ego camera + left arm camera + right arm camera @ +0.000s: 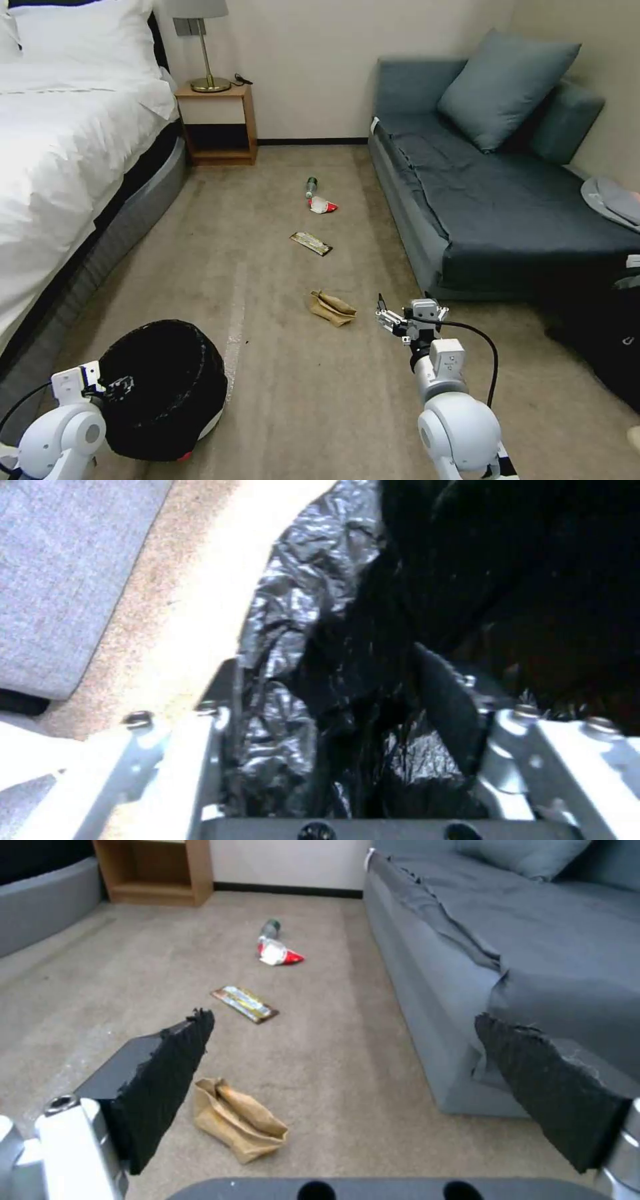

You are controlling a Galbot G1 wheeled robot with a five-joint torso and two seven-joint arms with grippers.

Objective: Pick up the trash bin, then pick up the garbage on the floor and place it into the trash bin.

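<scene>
The round black trash bin with its glossy liner hangs tilted at the lower left. My left gripper is closing on its lined rim, one finger outside and the other inside. The garbage lies in a row on the carpet: a tan paper bag nearest, then a gold-green wrapper, a red-white packet and a small bottle. My right gripper hovers open just right of the paper bag, holding nothing. Its pads stand wide apart.
A white bed runs along the left and a grey sofa along the right. A wooden nightstand with a lamp stands at the far wall. A dark bag sits at the right edge. Open carpet lies between.
</scene>
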